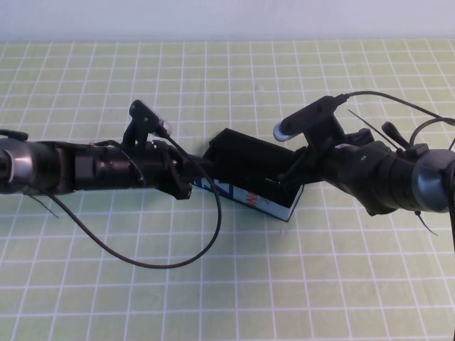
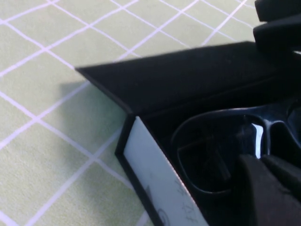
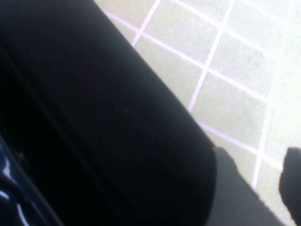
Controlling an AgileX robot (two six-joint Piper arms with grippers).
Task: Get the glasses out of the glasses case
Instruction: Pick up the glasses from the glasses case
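Observation:
The glasses case lies open mid-table, its white printed side toward me and its black lid raised at the back. In the left wrist view the black glasses rest inside the case, below the lid. My left gripper is at the case's left end. Its fingers lie together over the interior, close to the glasses, and I cannot tell if they pinch anything. My right gripper is at the case's right end, open, with bare mat between its fingers and the lid beside one finger.
A green mat with a white grid covers the table. A black cable loops from the left arm onto the mat in front of the case. More cables arch over the right arm. A pale wall bounds the far edge.

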